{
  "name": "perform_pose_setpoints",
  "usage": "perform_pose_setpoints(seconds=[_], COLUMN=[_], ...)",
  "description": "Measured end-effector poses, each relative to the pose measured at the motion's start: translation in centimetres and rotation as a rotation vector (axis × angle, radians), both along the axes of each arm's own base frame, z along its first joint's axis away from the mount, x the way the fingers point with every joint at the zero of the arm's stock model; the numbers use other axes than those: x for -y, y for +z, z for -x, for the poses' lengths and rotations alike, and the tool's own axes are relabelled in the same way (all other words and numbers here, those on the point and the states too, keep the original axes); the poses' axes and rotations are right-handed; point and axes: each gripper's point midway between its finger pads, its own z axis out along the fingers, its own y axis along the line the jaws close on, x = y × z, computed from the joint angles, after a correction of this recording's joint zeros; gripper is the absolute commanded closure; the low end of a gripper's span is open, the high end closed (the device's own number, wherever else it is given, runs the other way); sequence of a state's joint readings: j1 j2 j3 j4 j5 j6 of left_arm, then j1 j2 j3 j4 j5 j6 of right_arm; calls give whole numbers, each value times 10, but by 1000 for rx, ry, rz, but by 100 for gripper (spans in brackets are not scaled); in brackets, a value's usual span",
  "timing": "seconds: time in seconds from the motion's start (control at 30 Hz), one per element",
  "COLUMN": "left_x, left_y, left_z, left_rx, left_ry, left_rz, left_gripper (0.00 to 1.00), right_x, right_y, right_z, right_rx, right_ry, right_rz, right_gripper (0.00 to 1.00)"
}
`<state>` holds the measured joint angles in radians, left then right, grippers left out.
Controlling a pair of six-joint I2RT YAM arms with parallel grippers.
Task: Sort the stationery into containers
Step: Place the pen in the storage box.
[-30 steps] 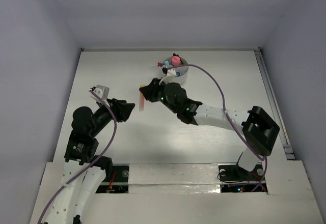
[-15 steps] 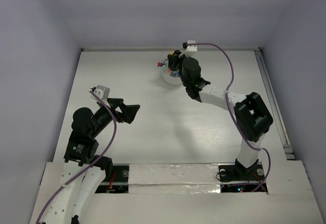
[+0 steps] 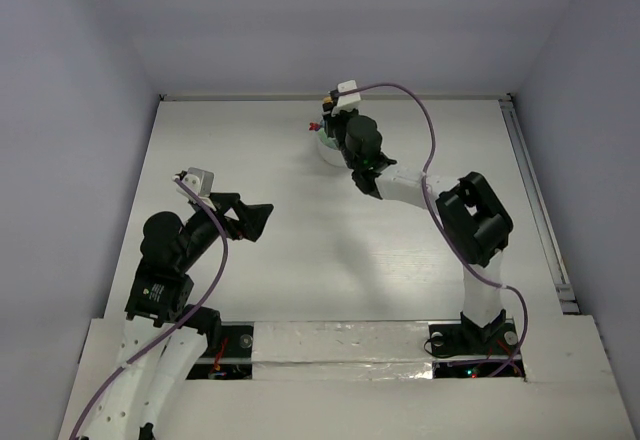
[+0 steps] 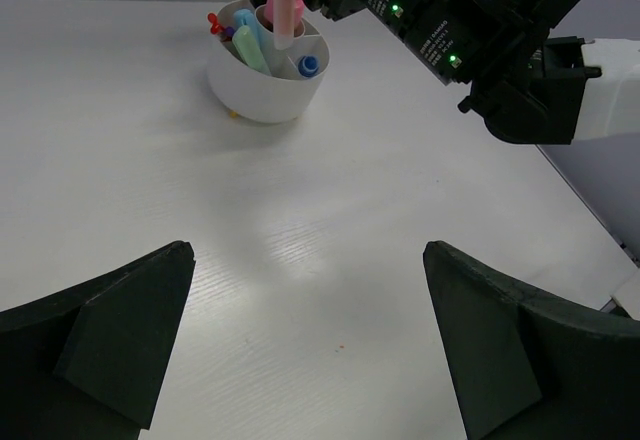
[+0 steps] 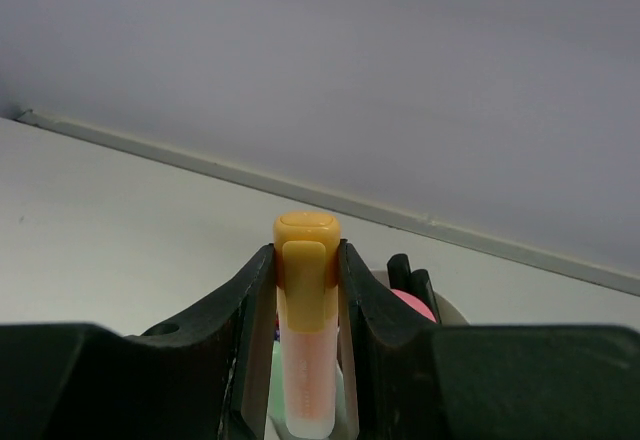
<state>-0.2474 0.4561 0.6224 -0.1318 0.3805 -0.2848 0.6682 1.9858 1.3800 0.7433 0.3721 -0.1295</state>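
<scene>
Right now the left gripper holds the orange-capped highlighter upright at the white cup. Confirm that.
Wrong arm. The right gripper holds the orange-capped highlighter upright at the white cup; the right wrist view shows the grip. The left gripper is open and empty.

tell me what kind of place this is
Probably a lab test bench for robots: a left arm and right arm bolted at a white table, plain walls around it, one cup of markers.
</scene>
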Motion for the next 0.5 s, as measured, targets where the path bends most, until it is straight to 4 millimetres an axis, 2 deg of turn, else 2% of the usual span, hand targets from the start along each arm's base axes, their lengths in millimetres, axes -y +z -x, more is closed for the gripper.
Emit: perform_pose_setpoints(seconds=[0.5], left_x=[0], left_y=[-2], left_z=[-1], left_rx=[-7], left_ry=[0], left_rz=[-2], left_gripper=[1], right_x=[-1], right_y=[-35], right_z=[-13], right_rx=[-14], right_ry=[-39], right_rz=[74], right_gripper=[100])
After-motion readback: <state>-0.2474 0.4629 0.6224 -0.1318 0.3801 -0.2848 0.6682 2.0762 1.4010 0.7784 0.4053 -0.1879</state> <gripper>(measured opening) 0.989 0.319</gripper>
